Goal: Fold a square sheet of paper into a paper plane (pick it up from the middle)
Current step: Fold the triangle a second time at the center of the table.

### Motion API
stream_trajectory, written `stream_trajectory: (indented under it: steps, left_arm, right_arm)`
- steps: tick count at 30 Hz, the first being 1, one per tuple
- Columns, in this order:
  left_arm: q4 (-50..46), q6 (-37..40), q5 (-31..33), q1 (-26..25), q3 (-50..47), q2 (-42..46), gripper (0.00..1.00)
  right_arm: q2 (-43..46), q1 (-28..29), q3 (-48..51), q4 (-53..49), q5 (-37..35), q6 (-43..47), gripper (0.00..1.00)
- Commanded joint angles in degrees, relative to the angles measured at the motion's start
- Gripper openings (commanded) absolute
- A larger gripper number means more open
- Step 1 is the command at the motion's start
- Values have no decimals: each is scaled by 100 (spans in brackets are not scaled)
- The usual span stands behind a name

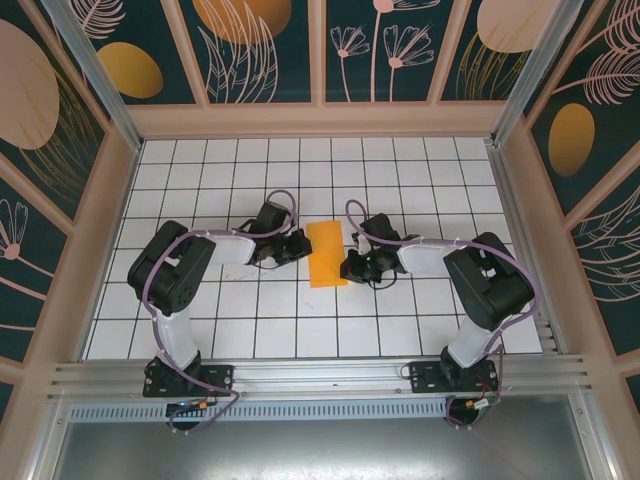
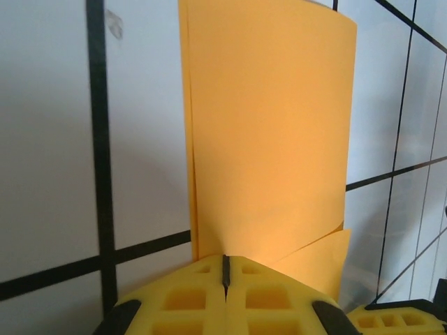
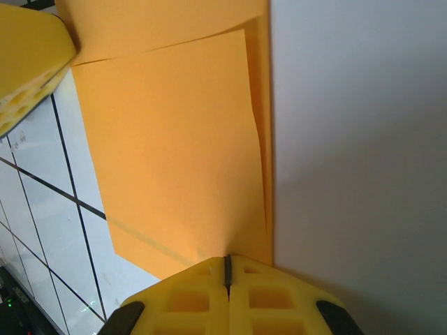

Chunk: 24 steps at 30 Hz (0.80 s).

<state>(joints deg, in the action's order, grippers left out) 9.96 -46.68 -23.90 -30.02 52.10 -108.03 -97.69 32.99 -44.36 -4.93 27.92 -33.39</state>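
The square sheet of paper (image 1: 326,253), bright orange, lies folded into a tall rectangle about one tile wide at the table's middle. Its two layers sit slightly offset (image 2: 269,132) (image 3: 174,146). My left gripper (image 1: 303,245) is shut, its yellow tips (image 2: 225,259) resting on the sheet's left edge. My right gripper (image 1: 348,266) is shut too, with its tips (image 3: 227,259) down on the right edge. Each gripper's tips hide the paper beneath them. The paper plane is out of view.
The white grid table (image 1: 250,310) is boxed in by patterned walls (image 1: 265,50) at the back and sides. An aluminium rail (image 1: 320,375) runs along the near edge, and both arm bases stand on it. Cables loop over each forearm.
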Motion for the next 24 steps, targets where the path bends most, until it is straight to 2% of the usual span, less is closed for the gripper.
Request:
stream_trajectory:
  steps: [1,3,8,17,24]
  left_arm:
    - [139,322,-81,181,-93,383,0]
    - [338,334,-280,155,-167,619,0]
    - [401,256,-309,4,-279,823,0]
    - [343,154,-504,-426,94,96,0]
    - [-65,343,-211,-446,178,-83,0]
  right_arm:
    - [-308,60,275,-770,-583,65,0]
    - [-281,67,236,-719,-530,53,0]
    - [-170,67,91,-544,-357,-3,0]
    - [-101,76,-107,-465,-270,-35,0]
    - [121,80,-273,-443,-190,8,0]
